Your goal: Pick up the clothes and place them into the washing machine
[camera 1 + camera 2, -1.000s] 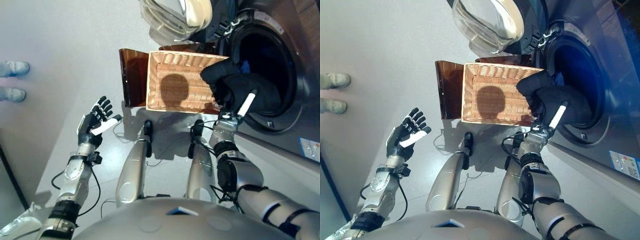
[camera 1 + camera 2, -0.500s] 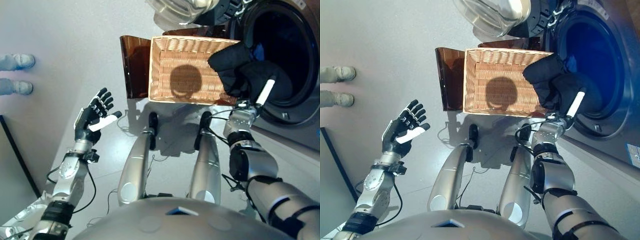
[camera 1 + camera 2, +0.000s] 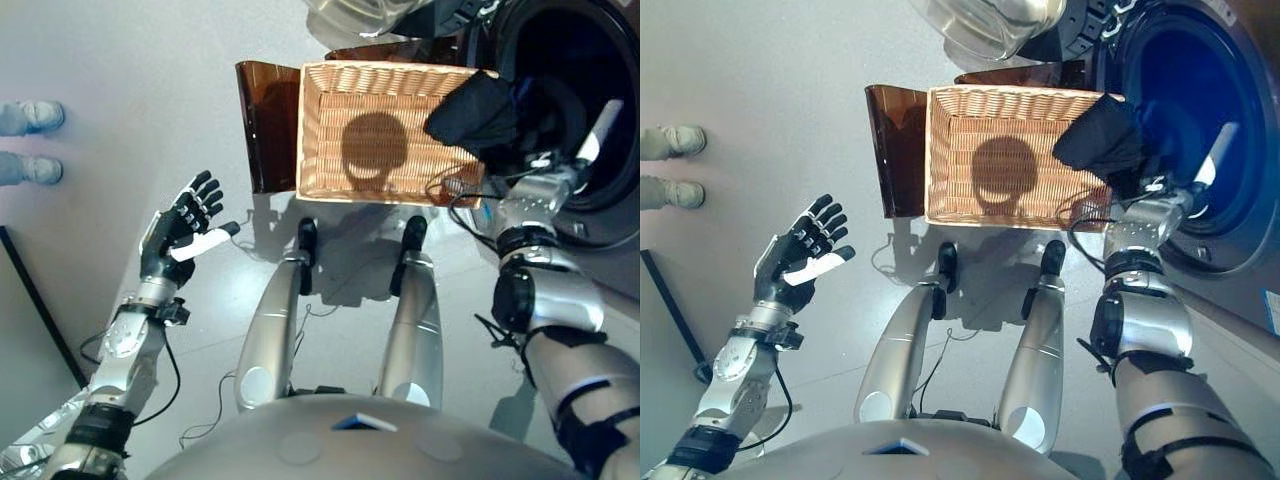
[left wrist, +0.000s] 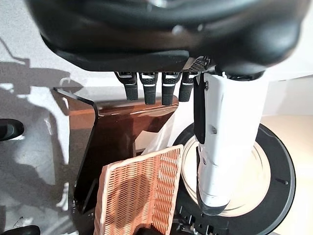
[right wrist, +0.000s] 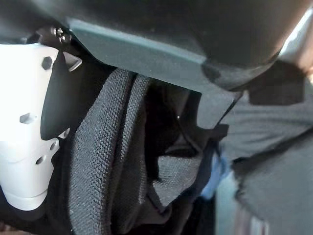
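A black garment [image 3: 476,110] hangs in my right hand [image 3: 556,160] at the rim of the washing machine's open drum [image 3: 585,70], over the right end of the wicker basket [image 3: 380,130]. The right wrist view shows the black knit cloth [image 5: 107,161] bunched against the hand's white thumb cover [image 5: 24,137]. A bit of blue cloth [image 5: 215,174] shows past it. No clothes show on the basket's bare bottom; it rests on the dark brown box [image 3: 265,125]. My left hand [image 3: 180,222] is open and empty, raised over the floor at the left.
The machine's round glass door [image 3: 990,20] stands open above the basket and also shows in the left wrist view [image 4: 244,171]. A person's shoes [image 3: 28,115] stand on the grey floor at the far left.
My right hand has carried the black garment to the right, from over the basket's corner to the drum's opening. The camera has shifted a little. The left hand has stayed open.
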Tool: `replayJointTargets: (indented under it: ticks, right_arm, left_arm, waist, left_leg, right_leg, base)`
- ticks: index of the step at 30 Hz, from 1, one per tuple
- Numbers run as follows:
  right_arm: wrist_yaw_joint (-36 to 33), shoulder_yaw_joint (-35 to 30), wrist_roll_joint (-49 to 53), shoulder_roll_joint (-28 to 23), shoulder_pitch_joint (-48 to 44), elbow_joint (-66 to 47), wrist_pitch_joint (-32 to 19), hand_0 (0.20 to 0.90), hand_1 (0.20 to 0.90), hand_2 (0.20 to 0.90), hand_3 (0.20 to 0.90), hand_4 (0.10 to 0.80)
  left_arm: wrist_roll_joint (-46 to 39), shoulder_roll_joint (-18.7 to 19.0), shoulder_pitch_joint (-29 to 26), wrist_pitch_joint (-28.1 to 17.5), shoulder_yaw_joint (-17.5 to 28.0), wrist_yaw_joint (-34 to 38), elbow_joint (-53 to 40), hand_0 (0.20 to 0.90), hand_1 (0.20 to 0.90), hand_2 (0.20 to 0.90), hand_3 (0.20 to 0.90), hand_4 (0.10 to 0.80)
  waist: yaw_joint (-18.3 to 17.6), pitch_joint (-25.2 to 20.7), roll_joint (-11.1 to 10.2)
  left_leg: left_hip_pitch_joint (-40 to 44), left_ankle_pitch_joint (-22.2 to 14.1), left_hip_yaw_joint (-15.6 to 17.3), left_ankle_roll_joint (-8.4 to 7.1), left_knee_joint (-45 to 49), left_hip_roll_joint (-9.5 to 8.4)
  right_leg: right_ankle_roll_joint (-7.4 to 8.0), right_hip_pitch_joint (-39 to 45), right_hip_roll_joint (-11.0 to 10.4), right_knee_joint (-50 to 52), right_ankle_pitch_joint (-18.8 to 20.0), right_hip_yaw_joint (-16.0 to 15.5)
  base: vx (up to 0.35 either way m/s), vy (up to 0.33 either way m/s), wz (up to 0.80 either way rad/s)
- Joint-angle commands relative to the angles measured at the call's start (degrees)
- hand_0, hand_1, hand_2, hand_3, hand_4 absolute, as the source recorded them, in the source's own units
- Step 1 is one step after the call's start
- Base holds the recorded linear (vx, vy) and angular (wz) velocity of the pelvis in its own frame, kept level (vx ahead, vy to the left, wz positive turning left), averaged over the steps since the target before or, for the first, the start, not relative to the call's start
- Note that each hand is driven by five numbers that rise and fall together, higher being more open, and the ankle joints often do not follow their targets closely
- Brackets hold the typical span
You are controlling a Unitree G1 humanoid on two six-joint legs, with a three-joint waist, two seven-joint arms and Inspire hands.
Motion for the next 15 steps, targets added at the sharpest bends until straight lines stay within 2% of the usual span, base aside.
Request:
replayJointTargets:
  ticks: [1,4,6,7,8,9,10,15]
  right_arm:
    - [0.54,2.05,-2.60,-7.75,-4.01,-3.12,-6.80,0.200,0.200,0.200,0.200,0.300]
    - [-0.58,0.14,-0.51,-8.77,-5.49,-2.93,-8.85,0.200,0.200,0.200,0.200,0.300]
    - [-3.10,-0.97,-0.70,-9.47,-6.12,-1.29,-9.73,0.200,0.200,0.200,0.200,0.300]
    - [-3.17,-0.97,-0.76,-9.50,-6.20,-1.29,-9.72,0.200,0.200,0.200,0.200,0.300]
    - [-4.45,-1.89,-0.03,-9.69,-6.72,-0.18,-10.03,0.200,0.200,0.200,0.200,0.300]
    - [-5.91,-2.22,-0.01,-9.80,-7.42,1.07,-9.96,0.200,0.200,0.200,0.200,0.300]
    - [-5.96,-2.21,-0.02,-9.85,-7.48,1.15,-9.93,0.200,0.200,0.200,0.200,0.300]
    - [-9.39,-4.76,2.18,-10.20,-8.26,3.08,-12.10,0.200,0.200,0.200,0.200,0.300]
  left_arm:
    - [-2.46,4.06,2.51,-5.00,4.42,-0.07,-5.79,0.900,0.900,0.900,0.900,0.800]
    - [-2.70,4.01,2.61,-4.92,4.56,0.45,-6.08,0.900,0.900,0.900,0.900,0.800]
    - [-2.60,4.13,2.55,-4.99,4.64,1.10,-6.01,0.900,0.900,0.900,0.900,0.800]
    - [-2.59,4.11,2.47,-4.97,4.64,1.11,-5.99,0.900,0.900,0.900,0.900,0.800]
    - [-2.27,4.27,2.35,-4.82,4.83,1.77,-5.75,0.900,0.900,0.900,0.900,0.800]
    - [-1.79,4.46,2.18,-4.71,5.01,2.35,-5.43,0.900,0.900,0.900,0.900,0.800]
    - [-1.75,4.49,2.17,-4.72,4.98,2.39,-5.44,0.900,0.900,0.900,0.900,0.800]
    - [-1.48,4.59,2.44,-4.41,5.17,3.22,-5.59,0.900,0.900,0.900,0.900,0.800]
  waist:
    - [0.63,-4.63,-0.29]
    - [0.66,-4.80,-0.21]
    - [0.71,-5.06,-0.19]
    - [0.66,-5.48,-0.24]
    - [0.77,-5.17,-0.17]
    - [0.88,-5.64,-0.15]
    - [0.94,-5.21,-0.10]
    - [0.88,-5.25,0.38]
  left_leg:
    - [-2.54,6.69,-3.00,-3.75,-10.36,1.35]
    - [-3.15,8.82,-3.17,-3.95,-11.60,1.43]
    - [-3.32,9.04,-3.39,-4.07,-11.87,1.45]
    - [-2.82,7.85,-3.65,-4.25,-11.97,1.41]
    - [-3.40,9.12,-3.54,-4.16,-12.25,1.49]
    - [-2.93,8.19,-3.93,-4.38,-12.79,1.46]
    - [-3.45,9.38,-3.68,-4.22,-12.73,1.50]
    - [-3.03,9.06,-4.08,-4.39,-13.75,1.43]
  right_leg:
    - [-2.52,-1.46,1.37,0.77,-3.97,-1.44]
    - [-2.86,-2.04,1.60,0.44,-2.71,-2.16]
    - [-2.87,-2.25,1.63,0.49,-2.77,-2.33]
    - [-2.60,-1.80,1.71,0.56,-3.94,-1.98]
    - [-2.87,-2.37,1.68,0.48,-2.93,-2.47]
    - [-2.61,-2.02,1.77,0.50,-4.11,-2.17]
    - [-2.88,-2.52,1.68,0.47,-2.99,-2.56]
    - [-2.61,-2.20,1.70,0.36,-3.87,-2.14]
  base:
    - [0.010,-0.011,0.04]
    - [-0.063,-0.010,0.10]
    - [0.001,-0.017,0.12]
    - [-0.002,-0.014,0.07]
    - [0.099,-0.019,0.04]
    - [-0.092,0.009,0.04]
    - [0.006,-0.004,0.04]
    - [0.018,-0.004,0.04]
